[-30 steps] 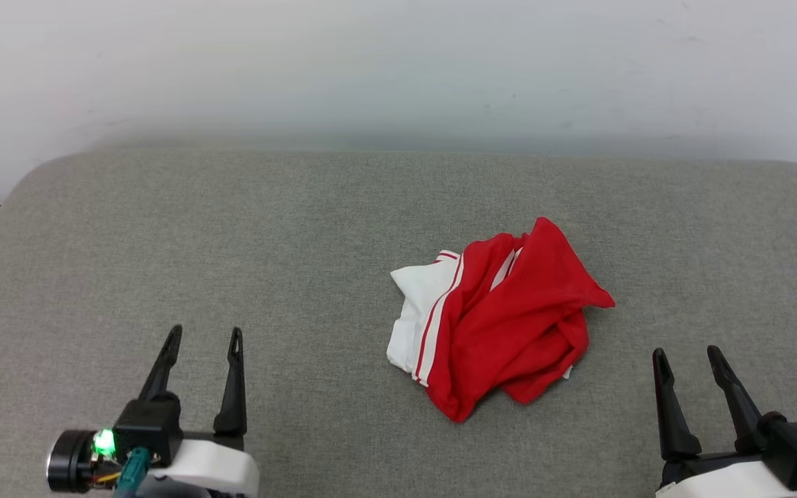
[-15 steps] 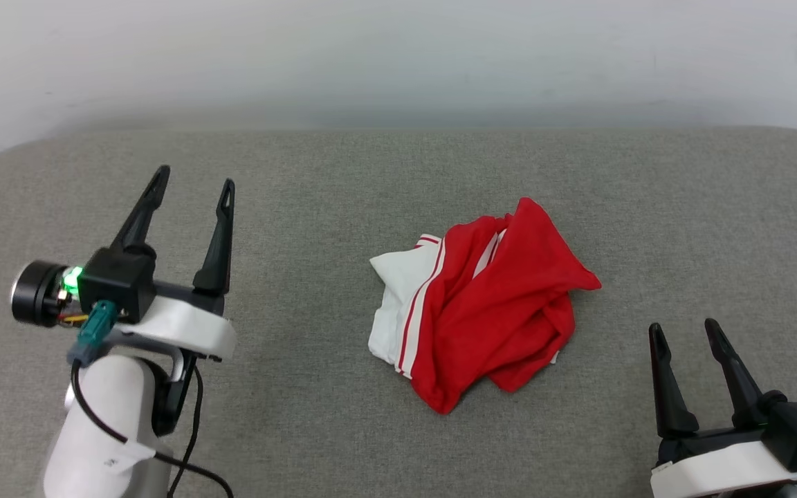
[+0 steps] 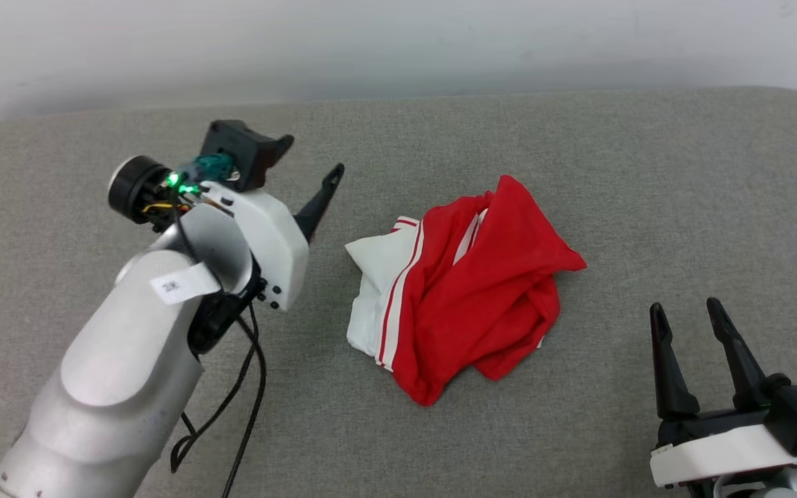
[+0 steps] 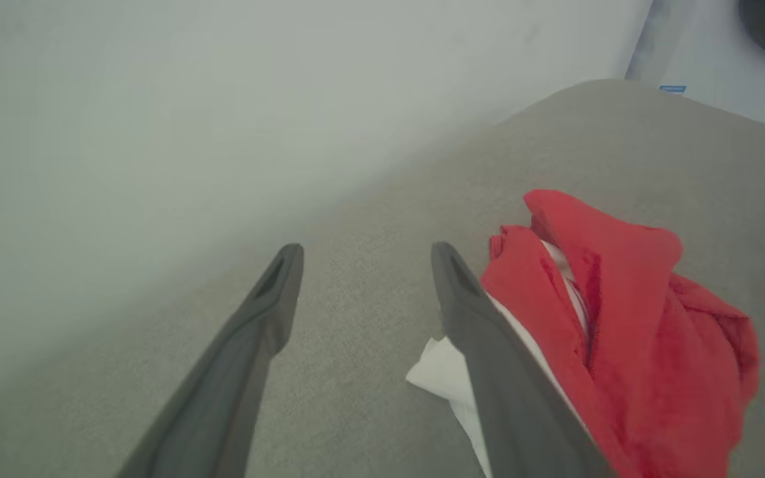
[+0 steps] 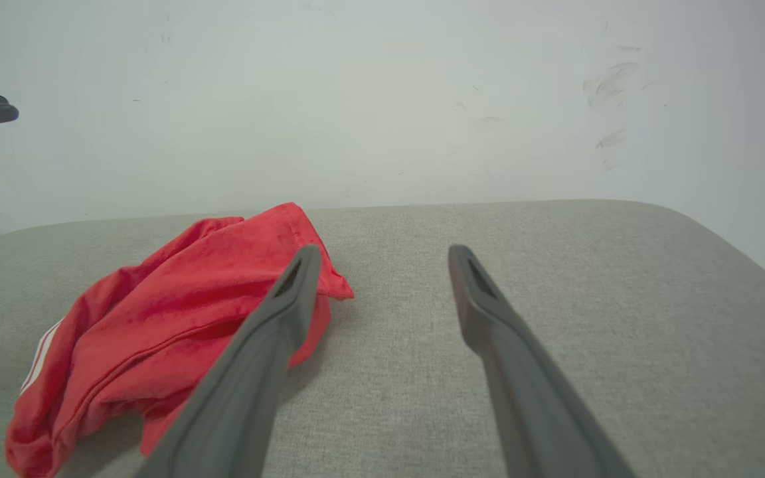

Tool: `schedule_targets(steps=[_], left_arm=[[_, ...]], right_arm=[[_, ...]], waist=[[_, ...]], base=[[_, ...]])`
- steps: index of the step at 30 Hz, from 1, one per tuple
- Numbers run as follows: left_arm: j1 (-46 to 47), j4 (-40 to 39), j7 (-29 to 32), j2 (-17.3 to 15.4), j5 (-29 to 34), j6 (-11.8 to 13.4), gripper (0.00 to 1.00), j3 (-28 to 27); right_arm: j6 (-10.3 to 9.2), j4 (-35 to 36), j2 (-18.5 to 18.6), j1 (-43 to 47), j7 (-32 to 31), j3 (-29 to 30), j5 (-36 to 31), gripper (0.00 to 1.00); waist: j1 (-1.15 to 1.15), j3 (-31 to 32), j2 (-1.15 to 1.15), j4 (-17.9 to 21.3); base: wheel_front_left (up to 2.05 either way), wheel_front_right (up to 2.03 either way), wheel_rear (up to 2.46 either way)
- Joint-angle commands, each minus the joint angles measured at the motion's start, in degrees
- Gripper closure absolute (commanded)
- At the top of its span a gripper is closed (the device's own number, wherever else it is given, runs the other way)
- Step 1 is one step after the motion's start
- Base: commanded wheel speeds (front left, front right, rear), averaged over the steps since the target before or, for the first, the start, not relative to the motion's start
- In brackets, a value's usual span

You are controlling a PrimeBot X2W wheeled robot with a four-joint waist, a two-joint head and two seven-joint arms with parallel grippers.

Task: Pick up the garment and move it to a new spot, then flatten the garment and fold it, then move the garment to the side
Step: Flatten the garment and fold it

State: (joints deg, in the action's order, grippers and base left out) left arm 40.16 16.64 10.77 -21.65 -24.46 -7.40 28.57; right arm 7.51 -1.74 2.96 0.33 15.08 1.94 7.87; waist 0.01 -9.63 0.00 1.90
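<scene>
The garment lies crumpled in a heap on the grey cloth-covered surface, red with a white sleeve and red-and-white striped trim on its left side. My left gripper hovers open just left of the heap, fingers pointing right toward it and holding nothing. In the left wrist view, the left gripper has the garment beside its right finger. My right gripper stands open at the lower right, apart from the cloth. In the right wrist view, the right gripper has the garment to its left.
A pale wall runs along the far edge of the padded surface. The surface's corners are rounded. A black cable hangs from my left arm. A white appliance stands beyond the far corner.
My left arm has lifted and swung right toward the garment, its fingers turning to point at it. The head camera has tilted down. The right gripper has stayed put.
</scene>
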Motion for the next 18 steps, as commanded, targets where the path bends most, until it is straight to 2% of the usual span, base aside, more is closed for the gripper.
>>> schedule_targets(steps=[1,7,10,15,18], left_arm=[[1.74,-0.20,3.29,-1.01,-2.60,-0.02,0.00,2.75],[7.20,-0.88,16.94,-4.65,-13.01,-0.03,0.00,14.55],[9.45,-0.43,21.80,-6.41,-16.43,-0.03,0.00,20.09],[11.80,1.75,25.47,-8.49,-19.75,-0.03,0.00,27.89],[12.18,2.88,25.49,-8.69,-20.71,-0.03,0.00,29.99]], right_arm=[[-0.04,0.23,-0.16,-0.50,0.14,-0.03,0.06,0.00],[-0.04,0.37,-0.16,-1.77,0.14,-0.25,-0.10,0.00],[-0.04,0.44,-0.16,-2.14,0.14,-0.33,-0.04,0.00],[-0.04,0.54,-0.16,-3.11,0.14,-0.45,0.28,0.00],[-0.04,0.60,-0.16,-3.53,0.14,-0.41,0.51,0.00]], waist=[[-0.01,-0.39,0.00,0.34],[-0.01,-1.77,0.00,1.42],[-0.01,-2.66,0.00,2.19],[-0.01,-4.20,0.00,3.61],[-0.01,-4.85,0.00,4.16]], base=[[0.00,0.00,0.00],[0.00,0.00,0.00],[0.00,0.00,0.00],[0.00,0.00,0.00],[0.00,0.00,0.00]])
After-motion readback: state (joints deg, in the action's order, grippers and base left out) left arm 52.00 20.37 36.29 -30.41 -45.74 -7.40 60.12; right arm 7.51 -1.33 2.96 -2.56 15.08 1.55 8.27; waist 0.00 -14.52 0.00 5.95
